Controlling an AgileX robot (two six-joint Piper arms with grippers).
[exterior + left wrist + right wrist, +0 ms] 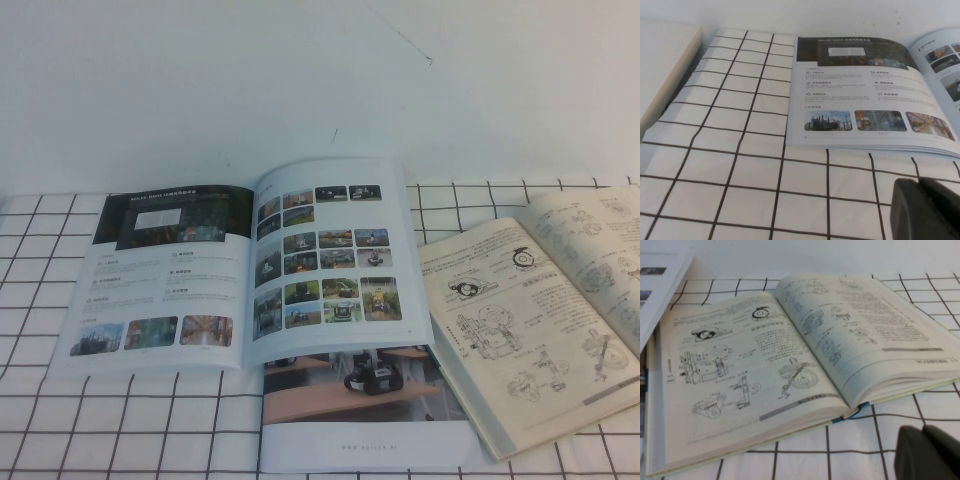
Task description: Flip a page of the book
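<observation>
Glossy book (250, 270) open flat, spine toward wall | left end effector (925, 207) cannot tell | right end effector (930, 452) pressed together

Bare checked tabletop (40, 300) left of the book (170, 270), yellowish manual (540, 320) crowding just beside its right page (330, 260), possibly overlapping, robot booklet (360, 420) tucked under the near edge

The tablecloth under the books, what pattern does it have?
The tablecloth is white with a grid of thin dark lines, forming squares. It shows best in the left wrist view.
</observation>
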